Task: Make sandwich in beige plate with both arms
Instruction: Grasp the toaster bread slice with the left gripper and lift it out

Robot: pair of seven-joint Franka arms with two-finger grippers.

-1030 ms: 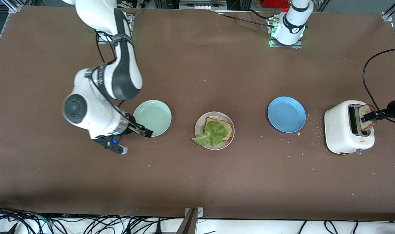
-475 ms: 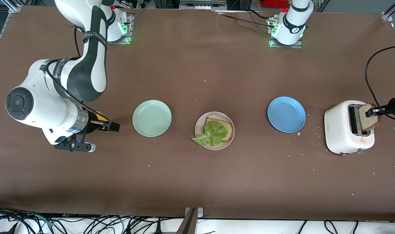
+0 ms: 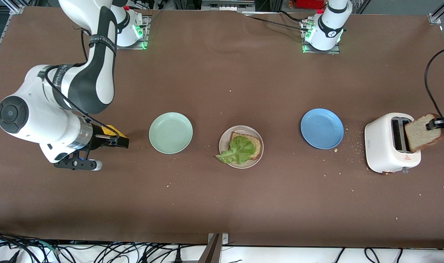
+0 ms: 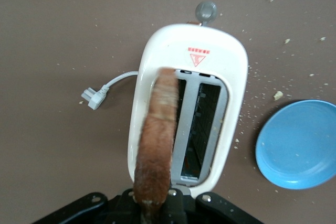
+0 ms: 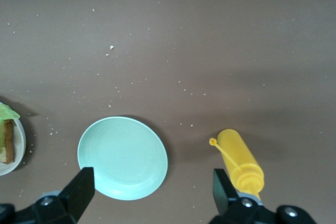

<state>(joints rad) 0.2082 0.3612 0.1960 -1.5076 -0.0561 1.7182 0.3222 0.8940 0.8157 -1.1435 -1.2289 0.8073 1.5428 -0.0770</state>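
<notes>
My left pincer (image 3: 434, 125) grips a bread slice (image 3: 423, 132) above the toaster (image 3: 384, 146). Only my left wrist view shows its plug (image 4: 92, 97). My right pincer (image 5: 152, 192), spread wide, waits over the mustard bottle (image 5: 240, 161). The beige plate (image 3: 225, 140), at the blue plate's (image 3: 321, 128) nine o'clock, holds bread and lettuce (image 3: 238, 150).

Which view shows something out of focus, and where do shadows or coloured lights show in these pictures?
Left wrist view: the bread slice held in the left pincer is blurred, while the toaster under it is sharp. Right wrist view: soft shadows lie beside the mint-green plate and the yellow bottle, with the right pincer open. Front view: green lights glow at both arm bases.
</notes>
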